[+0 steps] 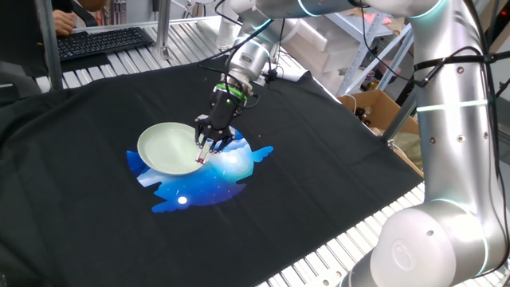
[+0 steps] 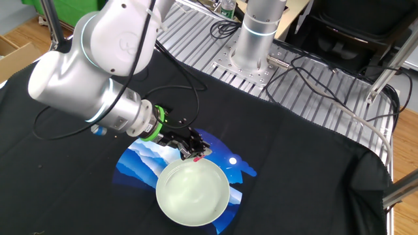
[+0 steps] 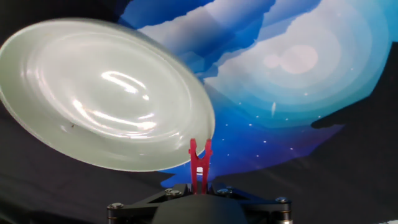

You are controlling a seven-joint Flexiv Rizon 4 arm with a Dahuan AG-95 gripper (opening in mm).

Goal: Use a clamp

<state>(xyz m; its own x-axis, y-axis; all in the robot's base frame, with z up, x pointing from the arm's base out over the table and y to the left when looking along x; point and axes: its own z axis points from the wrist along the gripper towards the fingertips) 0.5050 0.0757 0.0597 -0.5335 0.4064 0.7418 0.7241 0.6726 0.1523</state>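
A black cloth (image 1: 319, 183) covers the table, printed with a blue night-sky patch (image 1: 215, 179). On that patch sits the pale green plate (image 1: 167, 147), tilted in the hand view. The silver arm (image 2: 98, 72) reaches down to the plate's edge, and its gripper (image 1: 205, 151) is clenched on the clamp (image 3: 199, 163), a tiny red clip that sticks out past the fingertips, its two prongs just beside the plate's rim

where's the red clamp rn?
The clamp is held in the end effector, jaws pointing out, just off the near rim of the pale green plate in the hand view, over the blue print.
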